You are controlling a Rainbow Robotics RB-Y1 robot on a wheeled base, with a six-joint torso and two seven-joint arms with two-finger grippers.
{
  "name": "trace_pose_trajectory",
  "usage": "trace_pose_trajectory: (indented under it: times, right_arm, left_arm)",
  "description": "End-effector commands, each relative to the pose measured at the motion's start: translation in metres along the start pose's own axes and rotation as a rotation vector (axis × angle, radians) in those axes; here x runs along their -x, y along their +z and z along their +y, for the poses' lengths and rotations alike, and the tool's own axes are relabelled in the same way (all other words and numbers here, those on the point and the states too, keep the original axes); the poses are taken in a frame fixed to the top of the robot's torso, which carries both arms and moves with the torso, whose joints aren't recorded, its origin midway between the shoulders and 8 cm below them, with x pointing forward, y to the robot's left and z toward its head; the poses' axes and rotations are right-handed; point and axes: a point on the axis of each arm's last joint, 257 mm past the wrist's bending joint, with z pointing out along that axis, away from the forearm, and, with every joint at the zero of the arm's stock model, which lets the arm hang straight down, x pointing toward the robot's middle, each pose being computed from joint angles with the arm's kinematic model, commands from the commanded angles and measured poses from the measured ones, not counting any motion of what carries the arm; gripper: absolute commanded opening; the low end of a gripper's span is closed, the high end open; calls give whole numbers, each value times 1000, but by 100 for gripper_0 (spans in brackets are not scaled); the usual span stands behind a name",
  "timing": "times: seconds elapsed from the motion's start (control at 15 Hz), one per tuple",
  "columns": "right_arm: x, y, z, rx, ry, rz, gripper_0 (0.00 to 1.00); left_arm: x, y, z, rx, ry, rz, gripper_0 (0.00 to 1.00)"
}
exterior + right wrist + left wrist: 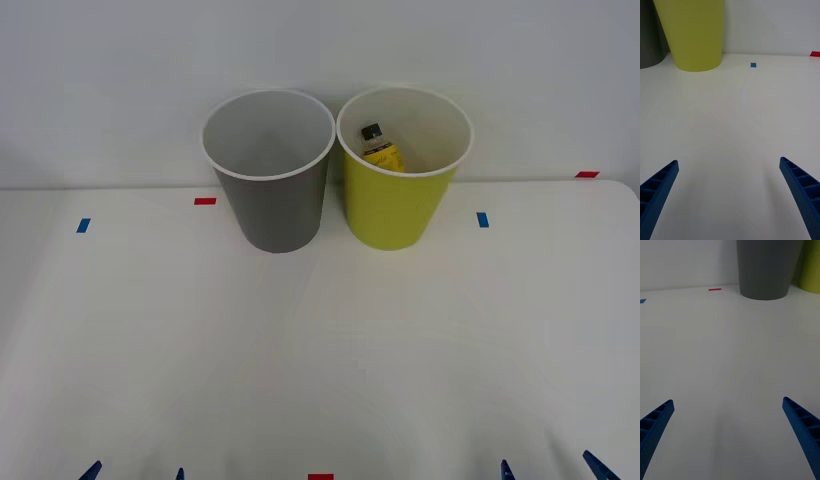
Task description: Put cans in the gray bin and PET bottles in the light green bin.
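Left gripper (135, 472) is hanging spread at desk's (300, 360) near edge. Gray bin (272, 200) & light green bin (395, 205) are standing touching by far edge, PET bottle (378, 146) lying inside green. Right gripper (550, 468) is waiting spread, near edge.

Saw only the fingertips of both grippers, left (135, 471) and right (550, 468), cut off at the front view's near edge. Found the bottle (379, 147) mostly hidden inside the green bin (395, 205), perhaps lying tilted.
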Motion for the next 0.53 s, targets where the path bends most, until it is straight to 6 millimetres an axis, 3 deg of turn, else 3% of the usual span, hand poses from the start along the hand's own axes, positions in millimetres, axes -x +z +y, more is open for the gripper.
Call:
trace_pose_trajectory:
  times: [0.07,0.53]
  right_arm:
    - [0,0,0,0,0,0,93]
    - [0,0,0,0,0,0,93]
  left_arm:
    - [0,0,0,0,0,0,100]
    - [0,0,0,0,0,0,100]
